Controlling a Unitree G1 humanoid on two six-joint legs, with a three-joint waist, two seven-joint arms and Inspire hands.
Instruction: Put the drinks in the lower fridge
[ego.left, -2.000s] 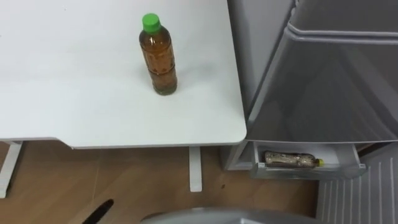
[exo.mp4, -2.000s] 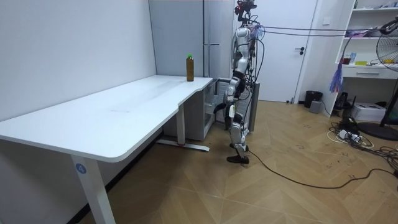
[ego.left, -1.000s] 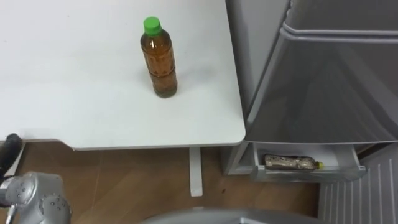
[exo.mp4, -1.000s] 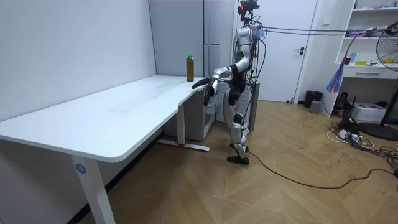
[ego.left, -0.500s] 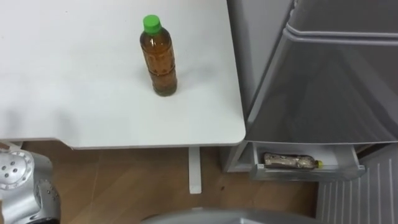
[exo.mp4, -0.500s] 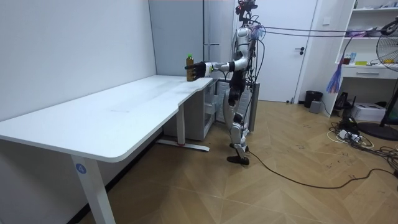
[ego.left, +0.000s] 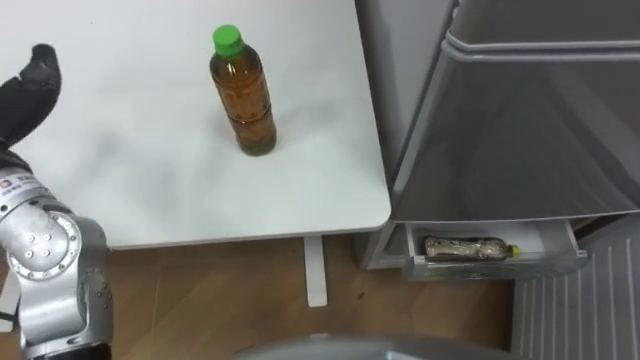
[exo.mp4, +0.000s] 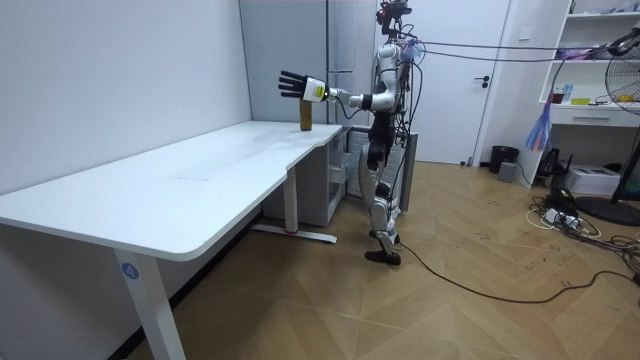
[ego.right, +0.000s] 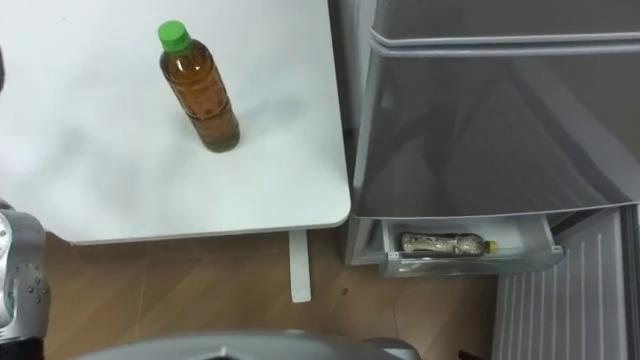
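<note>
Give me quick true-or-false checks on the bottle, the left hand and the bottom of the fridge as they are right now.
1. The green-capped bottle stands upright on the table. True.
2. The left hand grips that bottle. False: it is open, held up over the table and clear of the bottle, off to its left.
3. The tray at the bottom of the fridge is empty. False: a second bottle lies on its side in it.
4. The second bottle has a yellow cap. True.
</note>
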